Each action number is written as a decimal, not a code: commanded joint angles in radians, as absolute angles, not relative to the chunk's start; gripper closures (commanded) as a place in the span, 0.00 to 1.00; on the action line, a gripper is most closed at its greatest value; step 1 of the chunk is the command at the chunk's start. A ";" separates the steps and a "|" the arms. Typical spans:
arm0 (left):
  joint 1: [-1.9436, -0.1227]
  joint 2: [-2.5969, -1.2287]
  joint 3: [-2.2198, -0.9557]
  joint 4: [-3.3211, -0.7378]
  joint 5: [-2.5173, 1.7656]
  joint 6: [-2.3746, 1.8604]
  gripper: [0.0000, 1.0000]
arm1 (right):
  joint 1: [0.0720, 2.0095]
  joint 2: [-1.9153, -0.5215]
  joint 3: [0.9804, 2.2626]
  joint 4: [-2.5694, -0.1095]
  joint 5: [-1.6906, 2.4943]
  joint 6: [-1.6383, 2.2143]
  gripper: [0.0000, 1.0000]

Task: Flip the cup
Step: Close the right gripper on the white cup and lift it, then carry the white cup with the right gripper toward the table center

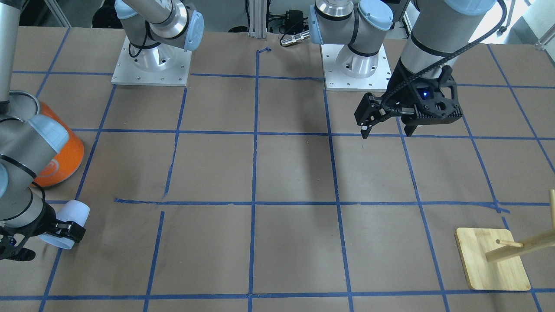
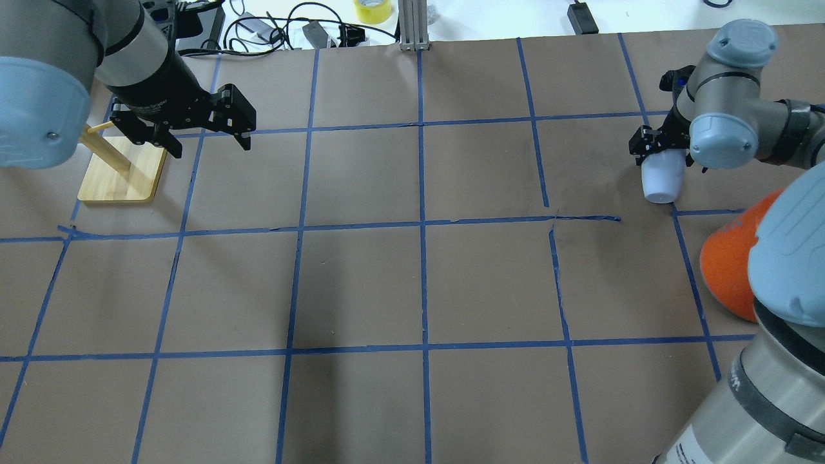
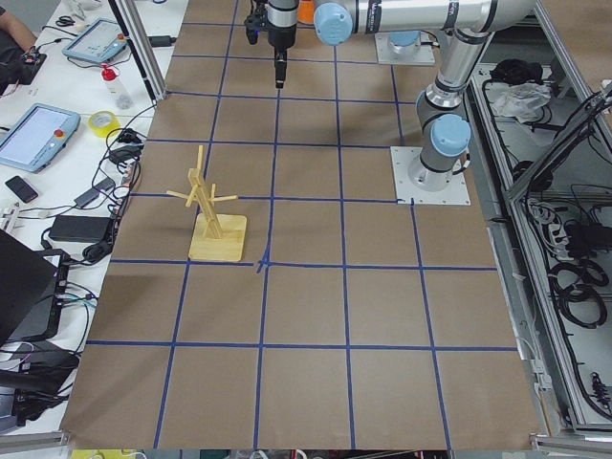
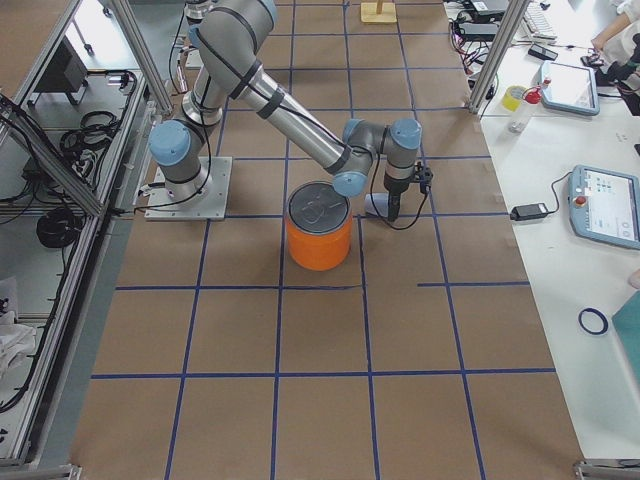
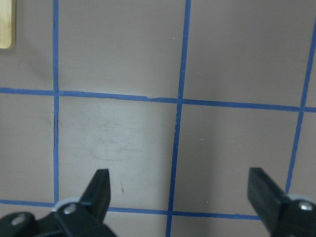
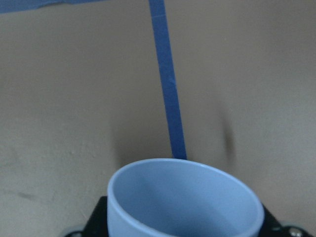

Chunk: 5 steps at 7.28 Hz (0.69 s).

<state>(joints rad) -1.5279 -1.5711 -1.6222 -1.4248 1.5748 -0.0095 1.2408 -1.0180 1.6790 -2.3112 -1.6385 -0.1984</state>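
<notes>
Brown taped table (image 2: 419,283): right gripper (image 2: 660,160) is closing around the tilted cup (image 2: 659,183), orange can (image 2: 728,264) close beside. Turning might clip the can or nudge the cup; left gripper (image 2: 211,145) hangs spread.

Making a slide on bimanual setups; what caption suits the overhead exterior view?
Right gripper is closing on the cup near the orange can; left gripper hovers open by the wooden rack.

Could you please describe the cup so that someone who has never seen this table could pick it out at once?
Find the large orange can with the silver top near the edge of the table on the robot's right. Just beside it, the right gripper is closing around a small pale lavender-blue cup, lying on its side. It is far smaller than the can, smooth and handleless.
</notes>
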 commanded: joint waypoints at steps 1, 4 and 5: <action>-1.526 -1.555 -1.623 -1.443 1.577 -0.005 0.00 | 1.249 -1.070 1.681 -2.243 -1.599 -0.236 0.72; -1.526 -1.549 -1.625 -1.453 1.583 -0.009 0.00 | 1.365 -1.159 1.661 -2.169 -1.530 -0.366 0.85; -1.528 -1.551 -1.628 -1.453 1.577 -0.009 0.00 | 1.469 -1.167 1.657 -2.172 -1.528 -0.409 0.88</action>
